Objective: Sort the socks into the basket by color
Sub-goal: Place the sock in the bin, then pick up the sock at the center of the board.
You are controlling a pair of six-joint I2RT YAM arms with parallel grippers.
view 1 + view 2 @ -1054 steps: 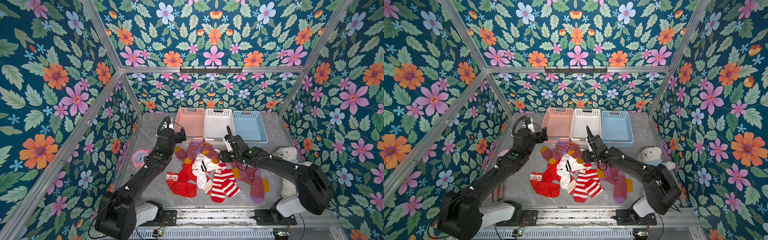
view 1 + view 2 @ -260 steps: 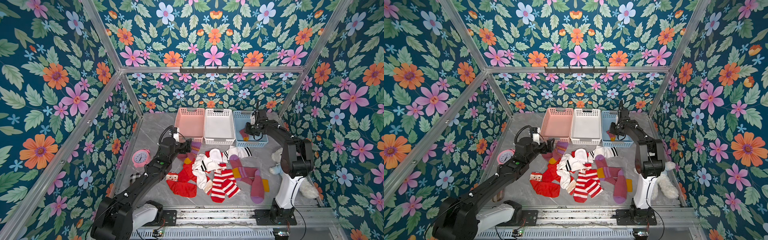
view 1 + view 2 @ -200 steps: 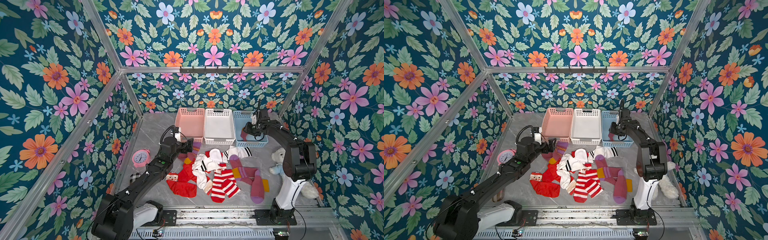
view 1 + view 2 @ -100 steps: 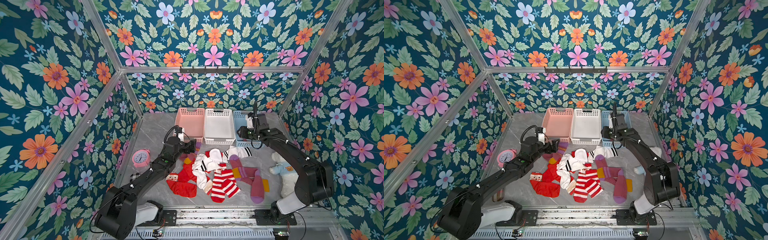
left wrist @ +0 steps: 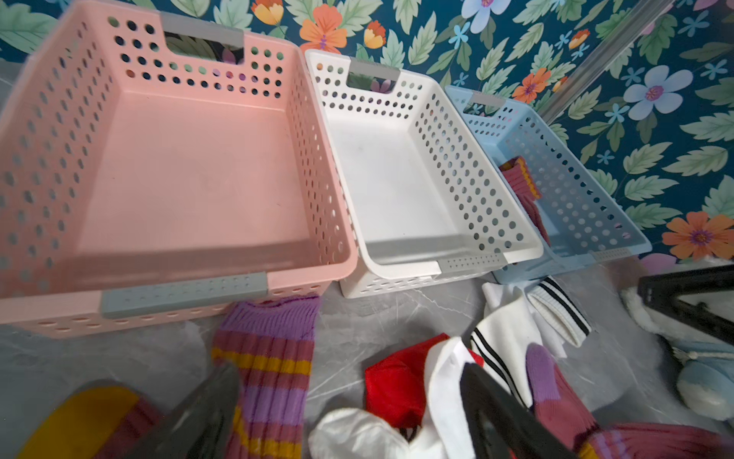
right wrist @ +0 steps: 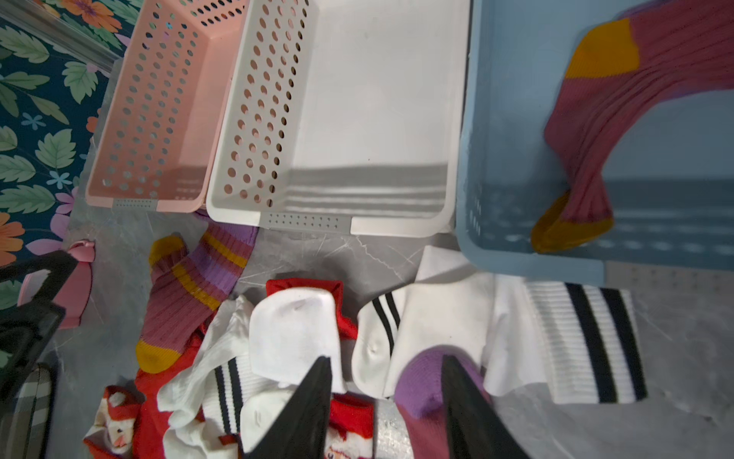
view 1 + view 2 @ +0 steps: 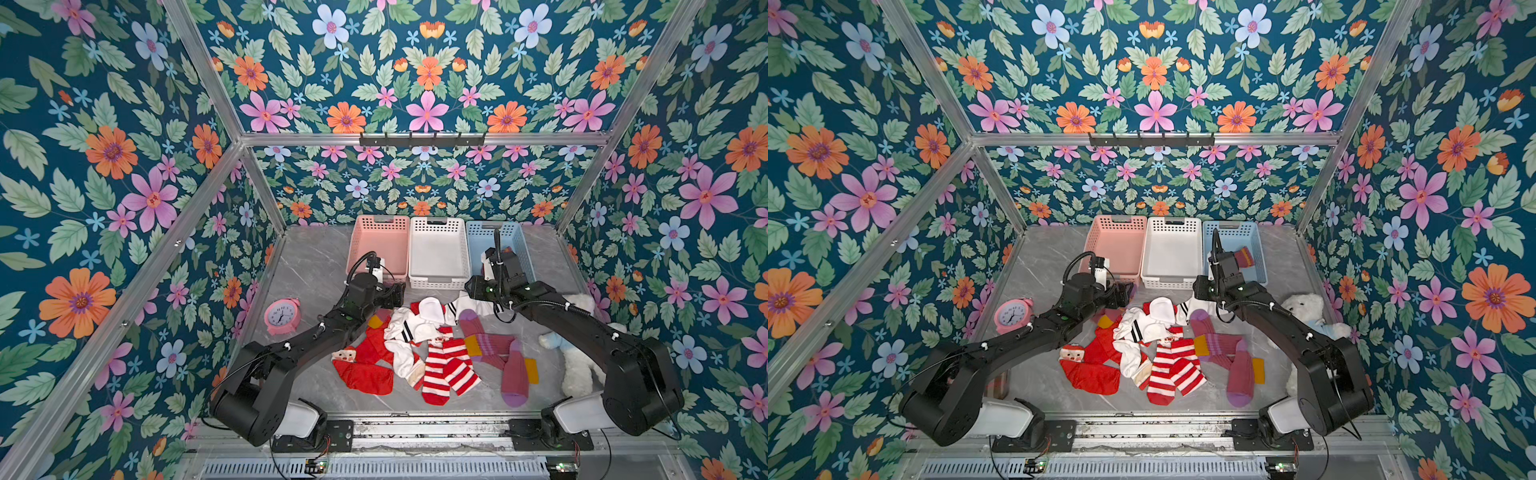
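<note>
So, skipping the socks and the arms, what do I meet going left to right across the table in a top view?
In a top view: round pink alarm clock → pink perforated plastic basket → white perforated plastic basket → blue perforated plastic basket → white plush bear.

Bright, even light; wrist-view foregrounds blurred, seemingly defocus.

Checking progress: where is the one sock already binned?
In a top view, the maroon sock lies inside the blue basket, rightmost of three, beside the white basket.
</note>
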